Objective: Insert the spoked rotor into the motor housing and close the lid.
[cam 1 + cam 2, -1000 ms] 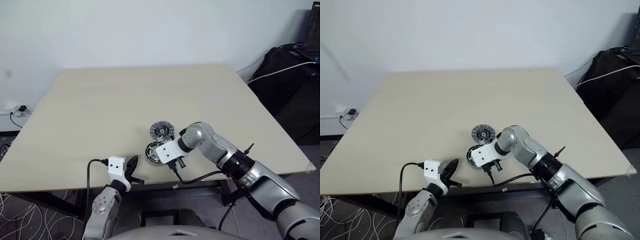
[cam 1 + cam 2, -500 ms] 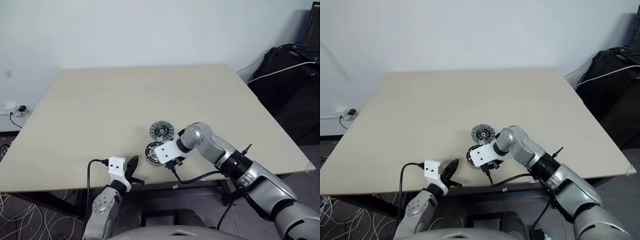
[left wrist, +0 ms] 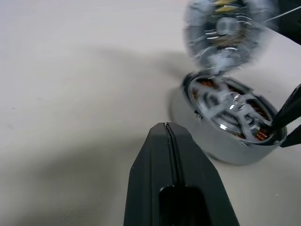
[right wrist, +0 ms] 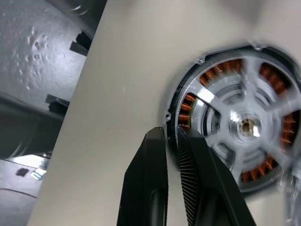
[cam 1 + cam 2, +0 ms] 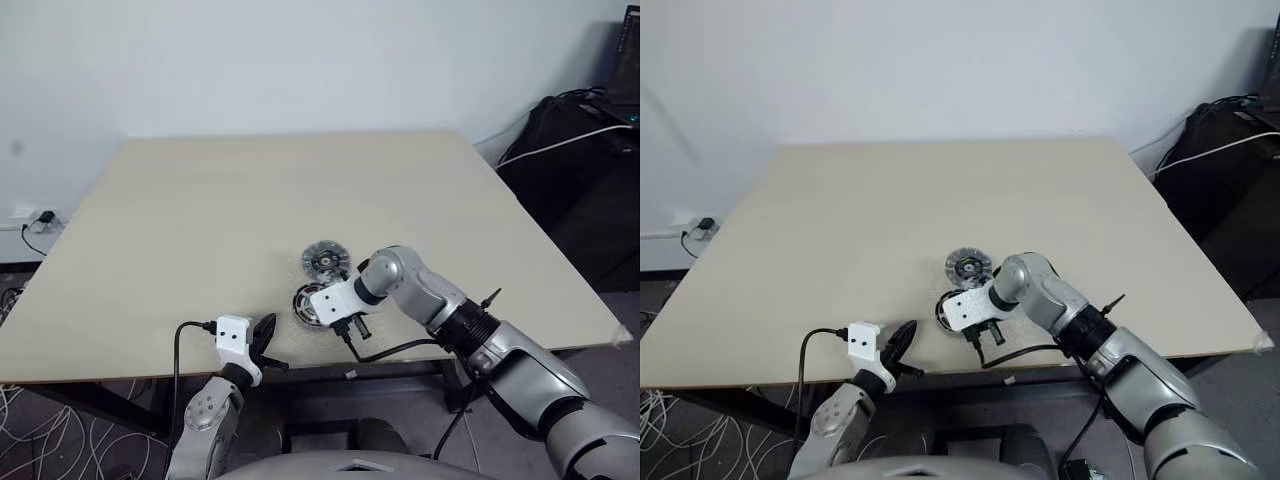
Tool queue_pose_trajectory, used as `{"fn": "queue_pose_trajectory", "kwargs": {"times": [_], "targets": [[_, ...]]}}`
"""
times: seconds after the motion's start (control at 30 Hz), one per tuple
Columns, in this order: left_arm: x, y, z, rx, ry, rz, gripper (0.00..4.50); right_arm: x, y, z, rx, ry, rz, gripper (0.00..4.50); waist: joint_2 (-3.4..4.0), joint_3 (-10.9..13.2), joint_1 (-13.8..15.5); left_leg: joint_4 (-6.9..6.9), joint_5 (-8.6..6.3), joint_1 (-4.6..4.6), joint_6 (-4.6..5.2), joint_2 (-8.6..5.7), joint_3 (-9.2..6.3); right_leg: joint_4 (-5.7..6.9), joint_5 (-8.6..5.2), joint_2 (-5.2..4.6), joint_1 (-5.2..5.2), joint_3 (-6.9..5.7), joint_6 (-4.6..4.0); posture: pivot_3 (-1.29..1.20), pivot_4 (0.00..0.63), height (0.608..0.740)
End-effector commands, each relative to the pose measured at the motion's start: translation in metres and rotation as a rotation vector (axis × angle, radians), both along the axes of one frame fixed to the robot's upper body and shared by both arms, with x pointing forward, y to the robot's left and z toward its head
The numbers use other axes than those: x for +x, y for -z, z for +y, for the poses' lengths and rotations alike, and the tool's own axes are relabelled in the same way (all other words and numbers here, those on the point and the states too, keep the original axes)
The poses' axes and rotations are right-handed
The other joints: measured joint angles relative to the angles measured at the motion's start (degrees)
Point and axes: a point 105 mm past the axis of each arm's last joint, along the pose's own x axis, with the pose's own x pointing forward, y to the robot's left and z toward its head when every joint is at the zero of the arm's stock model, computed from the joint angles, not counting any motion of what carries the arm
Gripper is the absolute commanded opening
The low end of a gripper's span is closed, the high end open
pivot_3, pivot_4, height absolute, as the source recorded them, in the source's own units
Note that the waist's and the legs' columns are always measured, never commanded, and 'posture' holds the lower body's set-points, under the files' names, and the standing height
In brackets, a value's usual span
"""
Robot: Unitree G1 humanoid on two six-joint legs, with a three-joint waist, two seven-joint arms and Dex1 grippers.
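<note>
The surface (image 5: 200, 220) carries two small round metal parts near its front edge. The larger unit is the motor housing (image 4: 235, 127), lying flat directly ahead of the right fingers (image 4: 155, 183). It already acts as the container: the spoked rotor (image 3: 233, 110) sits inside it, silver spokes and hub across the top, copper windings visible through the gaps between spokes. By the look of it the insertion is done, though whether the rotor is fully seated cannot be told.

The right fingers are nearly pressed together, with only a thin slot between them; their tips lie at the housing's rim, one pad just outside the wall and the other at its edge. Whether they pinch the rim or merely touch it cannot be told.

The lid (image 5: 324, 259) stands tilted up just beyond the housing, on the far side from the right fingers, close beside it or touching it. It appears to be a rigid, fairly dense metal disc, smooth and likely slippery on its faces, so a hold across its ribbed edge looks safest.

The left fingers (image 3: 170, 141) are pressed fully together, empty, resting short of the housing and apart from it.
</note>
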Motion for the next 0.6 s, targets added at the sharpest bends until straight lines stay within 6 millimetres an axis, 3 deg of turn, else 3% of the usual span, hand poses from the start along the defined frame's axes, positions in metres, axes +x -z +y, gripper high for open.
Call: {"fn": "queue_pose_trajectory", "kwargs": {"times": [0.03, 0.2, 0.33, 0.6], "targets": [[0.005, -0.014, -0.003, -0.018, -0.002, -0.059, 0.0, 0.003, -0.004, 0.001, 0.013, 0.009, -0.009, 0.09, 0.01, -0.01, -0.02, 0.0, 0.0, 0.0, 0.0, 0.0, 0.0, 0.0, 0.0, 0.0, 0.0, 0.0, 0.0, 0.0, 0.0, 0.74], [0.005, -0.014, -0.003, -0.017, 0.001, -0.06, 0.0, 0.003, -0.011, 0.007, 0.1, 0.1, 0.013, 0.09, -0.01, -0.02, 0.0, 0.05, 0.0, 0.0, 0.0, 0.0, 0.0, 0.01, -0.07, 0.0, 0.03, 0.0, -0.14, 0.0, 0.0, 0.74], [0.006, -0.014, -0.002, -0.018, -0.001, -0.06, 0.0, 0.0, -0.034, 0.017, 0.317, 0.466, 0.219, 0.09, -0.03, -0.01, 0.01, 0.04, 0.0, -0.05, 0.0, 0.02, -0.03, 0.03, -0.07, 0.0, -0.04, 0.02, -0.16, 0.0, 0.0, 0.74], [0.007, -0.013, -0.004, -0.022, 0.02, -0.055, 0.0, -0.018, -0.054, 0.004, 0.379, 0.772, 0.362, 0.09, -0.02, 0.0, 0.24, 0.05, -0.15, -0.15, -0.24, 0.0, -0.03, 0.02, -0.14, -0.07, -0.12, 0.01, -0.19, 0.0, 0.0, 0.74]]}}
